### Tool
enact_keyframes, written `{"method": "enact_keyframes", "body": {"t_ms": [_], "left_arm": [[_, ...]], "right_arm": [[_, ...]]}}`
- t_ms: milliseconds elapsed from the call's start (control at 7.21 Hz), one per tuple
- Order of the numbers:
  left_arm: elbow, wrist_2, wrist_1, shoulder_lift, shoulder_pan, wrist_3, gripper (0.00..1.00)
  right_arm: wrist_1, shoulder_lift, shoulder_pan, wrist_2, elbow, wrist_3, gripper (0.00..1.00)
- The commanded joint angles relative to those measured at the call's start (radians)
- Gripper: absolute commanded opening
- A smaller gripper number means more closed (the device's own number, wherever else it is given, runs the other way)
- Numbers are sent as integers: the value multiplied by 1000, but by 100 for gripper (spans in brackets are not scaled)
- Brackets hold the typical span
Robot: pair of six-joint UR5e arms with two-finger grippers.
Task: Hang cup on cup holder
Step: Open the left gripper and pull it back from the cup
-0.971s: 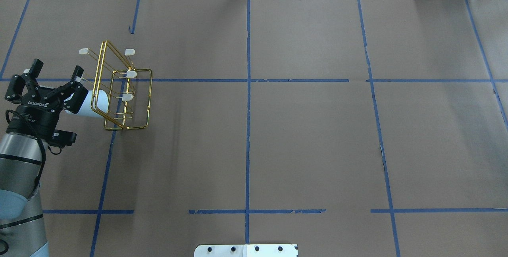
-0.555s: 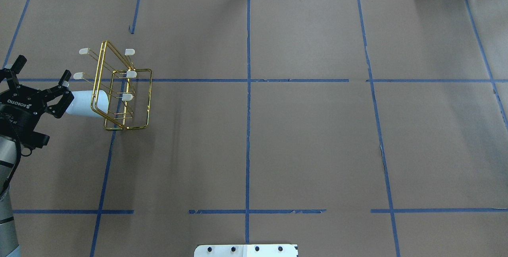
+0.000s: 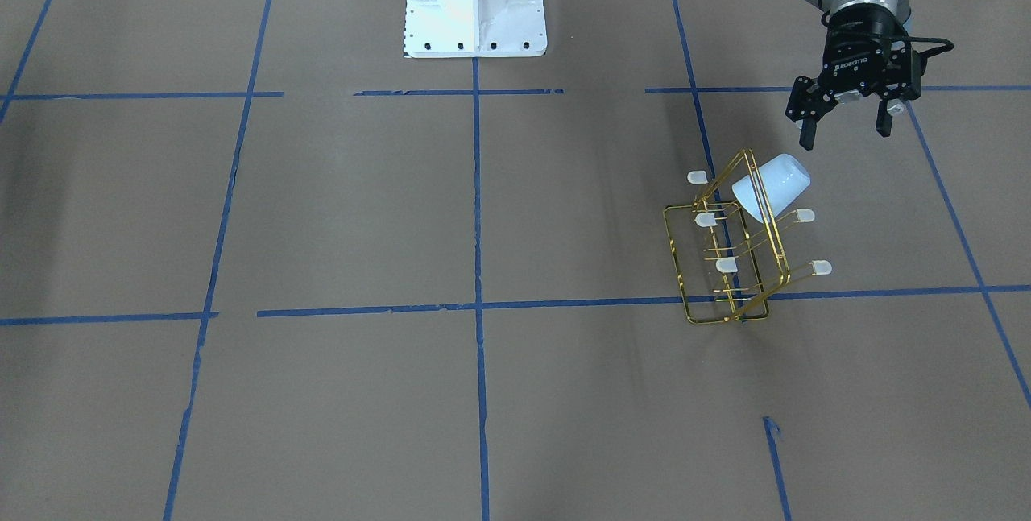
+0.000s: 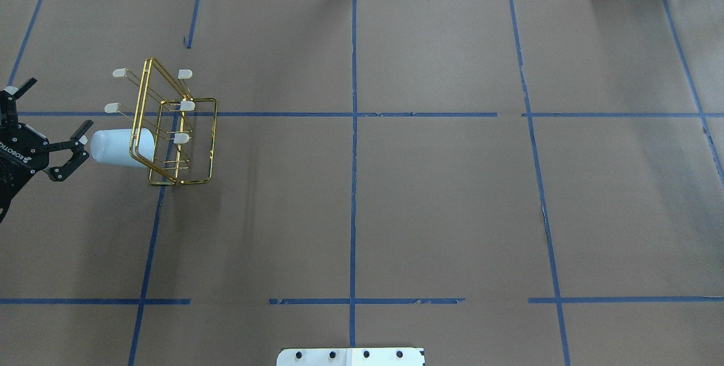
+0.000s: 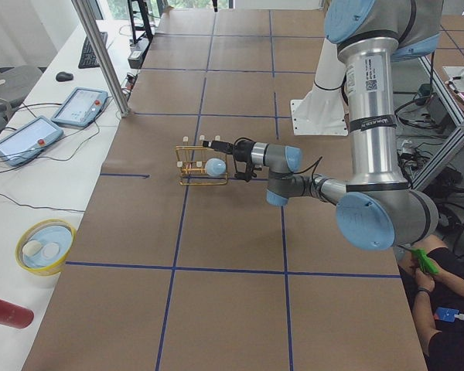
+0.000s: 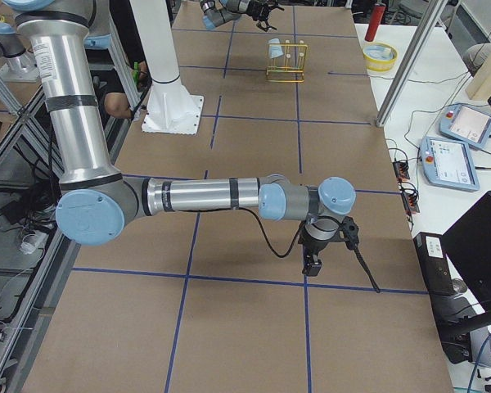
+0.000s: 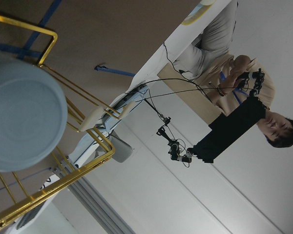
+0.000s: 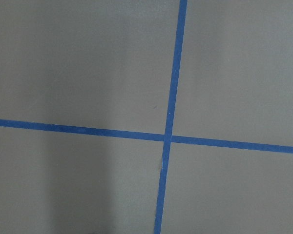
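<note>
Brown-papered table (image 3: 362, 207), cup (image 3: 773, 183) on the cup holder (image 3: 737, 257), left gripper (image 3: 845, 137) wide open, empty, just beside cup

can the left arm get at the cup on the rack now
Probably yes. The left gripper, jaws open, sits just off the closed end of the cup with nothing between. It juts out of the cup holder toward the gripper; only wires near its mouth would crowd a grip.

Pale-blue cup (image 4: 116, 148), gold wire cup holder (image 4: 169, 123) with whitish caps (image 4: 185, 74), brown table (image 4: 452, 196), blue tape grid (image 4: 353, 185)
</note>
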Motion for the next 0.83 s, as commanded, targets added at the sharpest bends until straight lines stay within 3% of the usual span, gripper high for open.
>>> {"method": "enact_keyframes", "body": {"t_ms": [0, 277, 555, 694], "left_arm": [[-8, -141, 4, 29, -85, 287, 100], [-10, -250, 33, 54, -148, 413, 100], [-8, -461, 94, 52, -324, 569, 100], [6, -617, 145, 49, -448, 687, 100]], "right_arm": [[0, 0, 1, 0, 0, 0, 100], [0, 0, 1, 0, 0, 0, 100], [0, 0, 1, 0, 0, 0, 100], [0, 0, 1, 0, 0, 0, 100]]}}
